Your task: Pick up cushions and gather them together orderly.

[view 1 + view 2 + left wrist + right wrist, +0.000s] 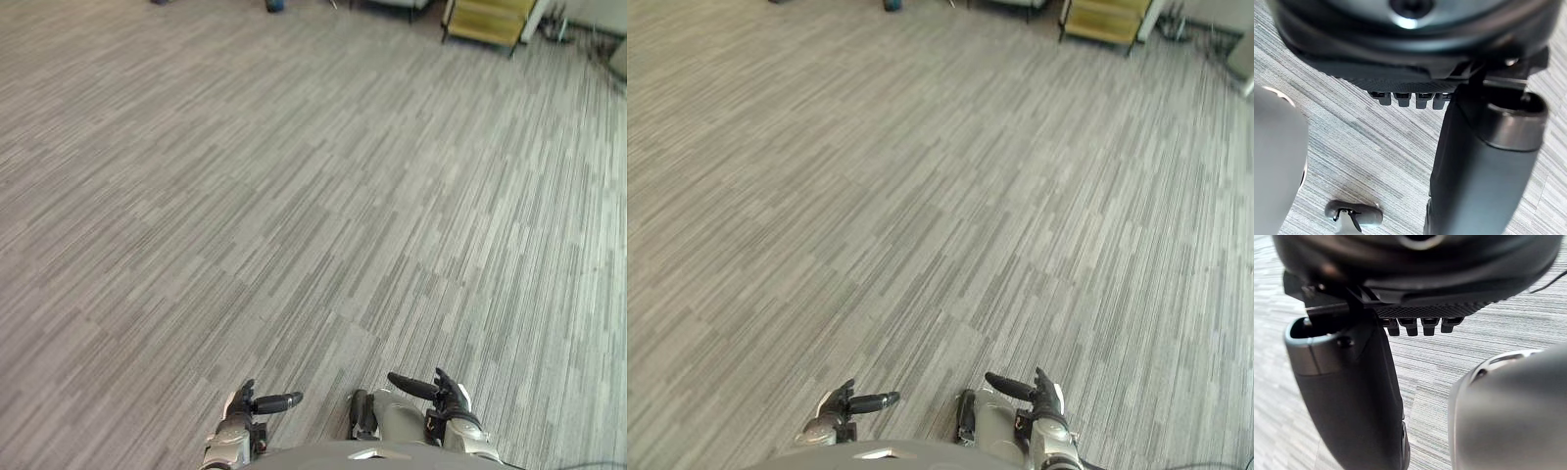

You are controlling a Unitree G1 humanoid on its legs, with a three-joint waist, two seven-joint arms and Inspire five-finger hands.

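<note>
Left hand (238, 404) low over grey carpet (294, 196), seemingly relaxed and uncurled, holding nothing, right hand (448, 399) likewise

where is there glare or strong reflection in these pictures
Left wrist view: a small bright glint on the glossy casing of the left hand. Right wrist view: a soft sheen along the thumb rim of the right hand. Left eye view: the carpet is fairly evenly lit, with no glare.

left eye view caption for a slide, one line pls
Open, empty left hand and right hand hang low over striped grey carpet.
</note>
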